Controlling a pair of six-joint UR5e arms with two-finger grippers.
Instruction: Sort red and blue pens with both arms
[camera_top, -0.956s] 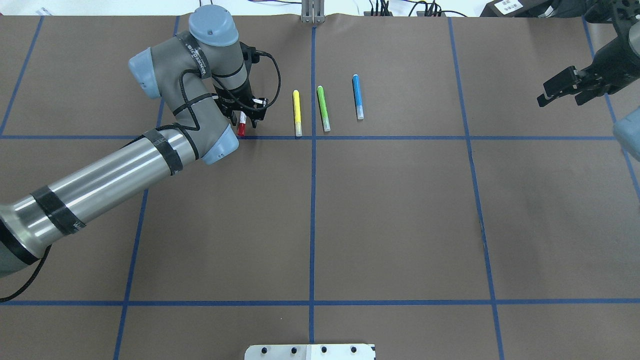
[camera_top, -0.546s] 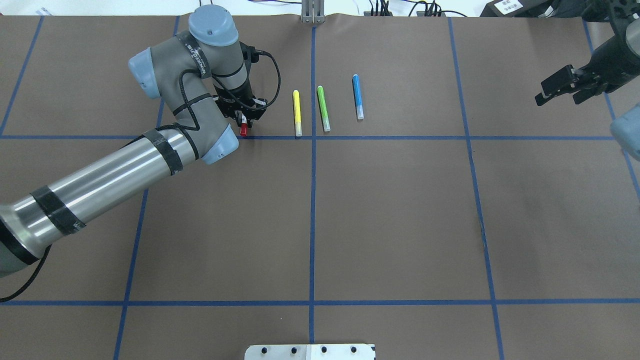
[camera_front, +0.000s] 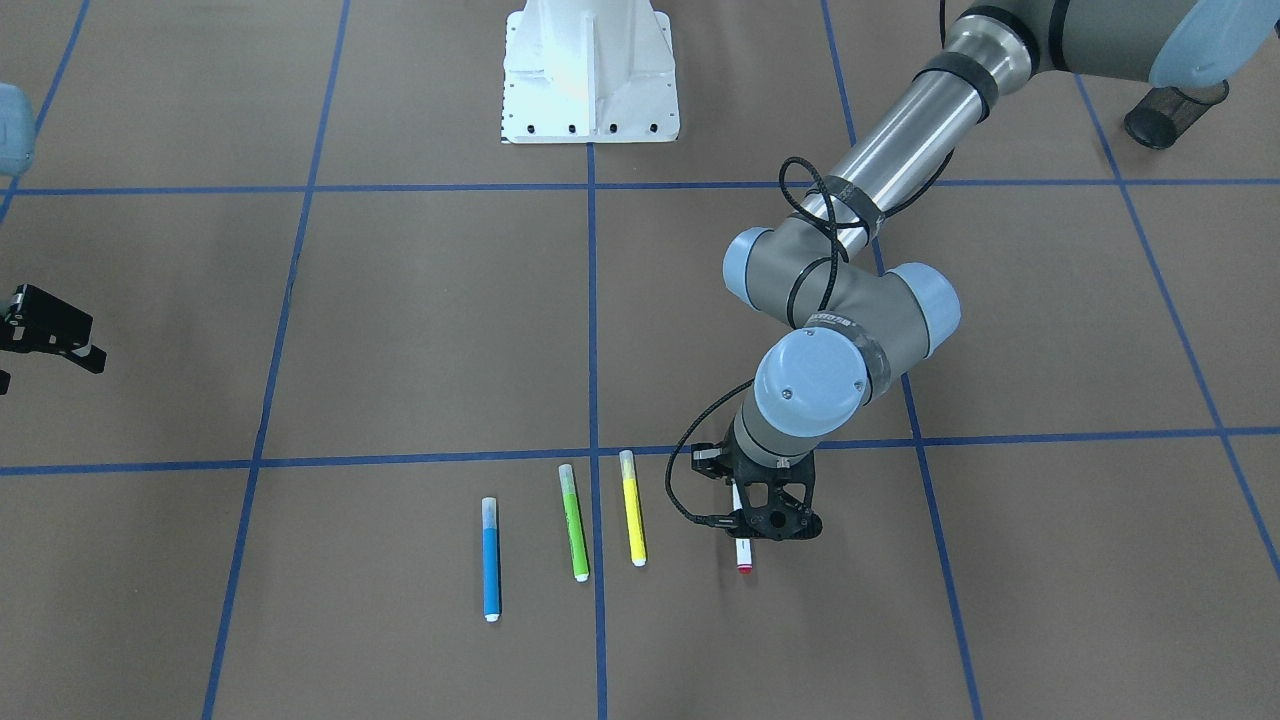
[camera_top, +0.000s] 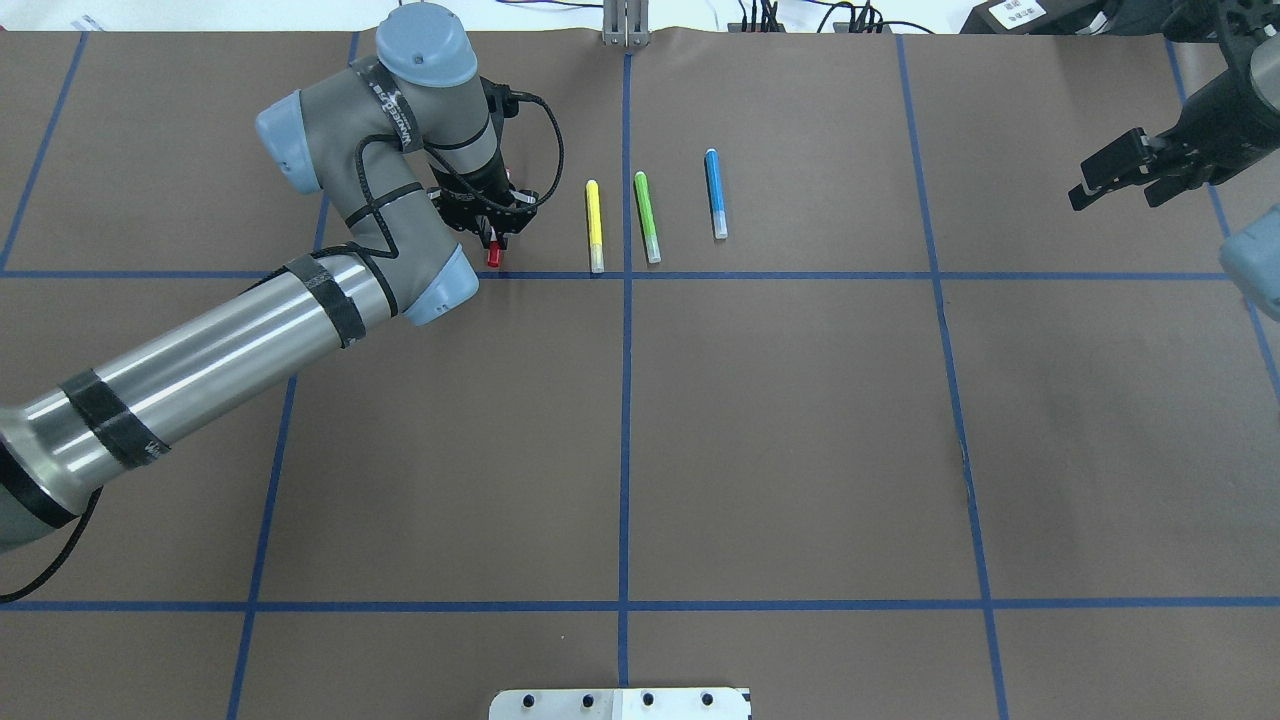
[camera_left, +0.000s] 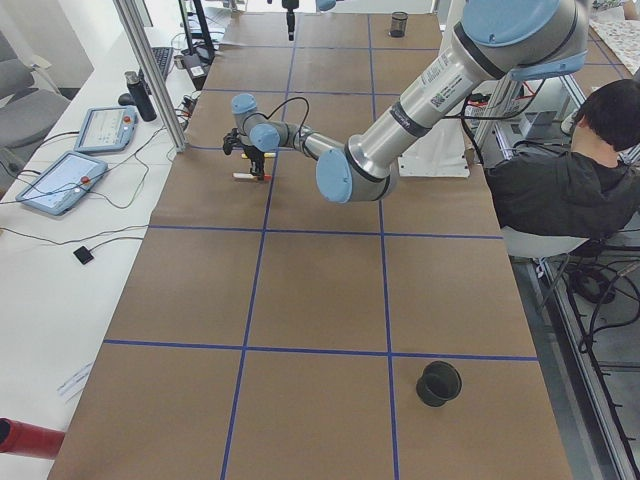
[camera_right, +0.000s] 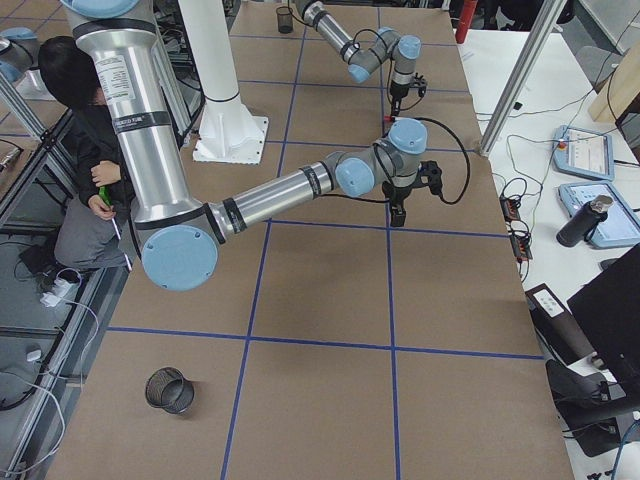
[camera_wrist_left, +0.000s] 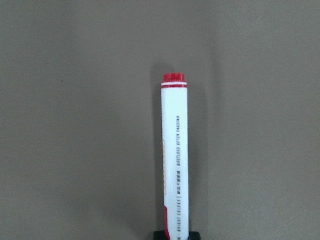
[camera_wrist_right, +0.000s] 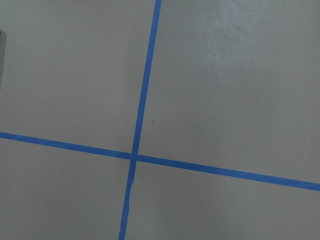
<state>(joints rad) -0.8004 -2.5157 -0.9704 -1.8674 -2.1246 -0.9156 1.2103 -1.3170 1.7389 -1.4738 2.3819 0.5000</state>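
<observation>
The brown, blue-taped table (camera_top: 800, 450) bears a yellow marker (camera_top: 594, 225), green marker (camera_top: 646, 215) and blue pen (camera_top: 715, 190).

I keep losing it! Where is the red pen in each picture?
Front-facing: red pen at lower middle, right of the coloured markers.
Overhead: upper left, red cap poking out.
Exterior left: upper left, small.
Exterior right: too small to tell.
Left wrist: centre, pointing up the picture.
Right wrist: not in it.
Landmark: the left gripper, clamped on it.

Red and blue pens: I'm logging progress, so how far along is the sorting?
Done: nothing sorted yet. In hand: the left gripper is shut on the red pen. Left: the blue pen lies beside the green marker, with the right gripper open, far off.
</observation>
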